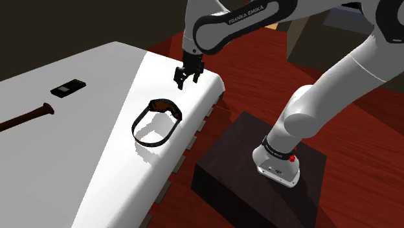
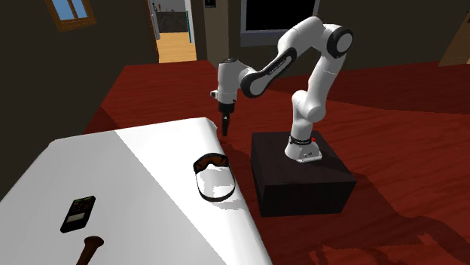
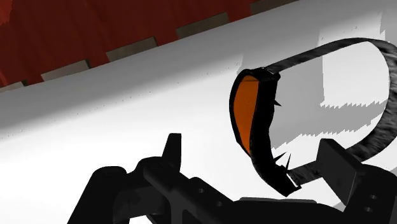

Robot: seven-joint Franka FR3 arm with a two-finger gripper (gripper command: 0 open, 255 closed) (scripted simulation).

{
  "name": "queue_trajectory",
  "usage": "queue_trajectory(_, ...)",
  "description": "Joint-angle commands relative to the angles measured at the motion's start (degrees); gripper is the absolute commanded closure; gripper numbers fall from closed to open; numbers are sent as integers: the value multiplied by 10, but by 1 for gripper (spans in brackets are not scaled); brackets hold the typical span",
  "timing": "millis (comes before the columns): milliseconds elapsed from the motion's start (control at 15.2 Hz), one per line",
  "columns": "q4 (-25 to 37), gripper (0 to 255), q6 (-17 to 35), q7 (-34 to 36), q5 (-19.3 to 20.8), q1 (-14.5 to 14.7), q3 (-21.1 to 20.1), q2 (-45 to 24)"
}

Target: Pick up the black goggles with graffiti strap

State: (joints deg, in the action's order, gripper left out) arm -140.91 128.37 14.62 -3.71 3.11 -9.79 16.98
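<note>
The black goggles (image 1: 161,106) lie on the white table (image 1: 97,149) near its edge facing the stand. They have an orange lens (image 3: 244,113) and a dark patterned strap (image 3: 376,121) looping away from it. My gripper (image 1: 188,78) hangs open above the table's rounded corner, a short way from the goggles and not touching them. In the second exterior view the gripper (image 2: 224,128) points down above the table's far edge, with the goggles (image 2: 212,174) nearer the camera. In the wrist view the black fingers (image 3: 172,147) stand apart, with the lens end of the goggles seen between them, further off.
A small black phone-like device (image 1: 68,87) and a dark wooden handle (image 1: 27,118) lie on the far side of the table. The dark box stand (image 1: 259,175) sits on the red floor (image 2: 392,128) beside the table. Slats show under the table's edge (image 3: 130,49).
</note>
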Motion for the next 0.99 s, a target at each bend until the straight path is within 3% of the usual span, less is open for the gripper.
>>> queue_trajectory(0,5,0,35,14,5,0,-8,-40)
queue_trajectory(462,50,0,132,80,44,4,-30,-188)
queue_trajectory(924,39,0,186,93,61,6,-27,-232)
